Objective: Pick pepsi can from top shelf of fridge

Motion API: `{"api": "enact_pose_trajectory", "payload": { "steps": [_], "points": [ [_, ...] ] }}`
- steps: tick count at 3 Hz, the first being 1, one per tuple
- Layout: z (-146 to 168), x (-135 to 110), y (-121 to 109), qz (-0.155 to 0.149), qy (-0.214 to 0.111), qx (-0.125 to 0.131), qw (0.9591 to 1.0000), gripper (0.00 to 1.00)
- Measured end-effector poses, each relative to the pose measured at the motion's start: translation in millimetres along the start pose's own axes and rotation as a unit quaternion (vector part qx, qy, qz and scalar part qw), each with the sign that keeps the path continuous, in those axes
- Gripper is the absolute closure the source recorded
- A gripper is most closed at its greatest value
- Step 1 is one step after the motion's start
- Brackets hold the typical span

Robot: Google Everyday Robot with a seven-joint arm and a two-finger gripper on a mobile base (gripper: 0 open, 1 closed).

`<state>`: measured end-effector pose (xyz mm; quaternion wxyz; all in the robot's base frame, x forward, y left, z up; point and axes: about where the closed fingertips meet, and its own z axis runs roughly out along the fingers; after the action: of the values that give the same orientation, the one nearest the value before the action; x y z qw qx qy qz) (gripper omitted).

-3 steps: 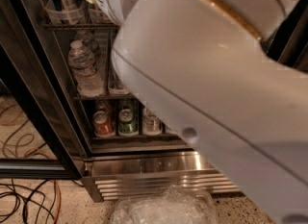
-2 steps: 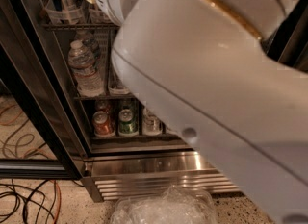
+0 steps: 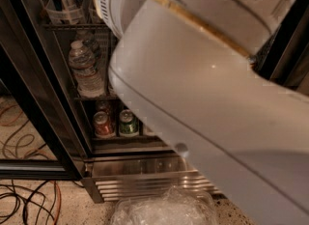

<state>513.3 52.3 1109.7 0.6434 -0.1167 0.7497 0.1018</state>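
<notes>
My white arm fills most of the camera view and reaches up into the open fridge (image 3: 72,137). The gripper is hidden behind the arm, out of sight. The top shelf (image 3: 72,26) shows only at the upper left as a wire rack with clear plastic holders (image 3: 63,14). The pepsi can is hidden or out of view. On the shelf below stands a clear water bottle (image 3: 86,69). On the lowest shelf stand a red can (image 3: 102,124) and a green can (image 3: 127,122).
The fridge's black door frame (image 3: 43,103) runs down the left. Its ribbed stainless-steel base (image 3: 140,180) sits below the shelves. A crumpled clear plastic container (image 3: 164,209) lies on the floor in front. Cables (image 3: 24,200) trail across the speckled floor at the left.
The arm has shifted left in the view and now covers the third can on the lowest shelf. The fridge contents have not moved.
</notes>
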Motion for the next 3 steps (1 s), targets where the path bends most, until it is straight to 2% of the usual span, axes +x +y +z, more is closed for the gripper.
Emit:
{"api": "enact_pose_trajectory", "payload": {
  "steps": [1, 3],
  "points": [
    [6, 27, -7, -0.001, 0.032, 0.019, 0.9993, 0.36],
    [18, 47, -14, -0.012, 0.054, 0.039, 0.9977, 0.36]
  ]
}}
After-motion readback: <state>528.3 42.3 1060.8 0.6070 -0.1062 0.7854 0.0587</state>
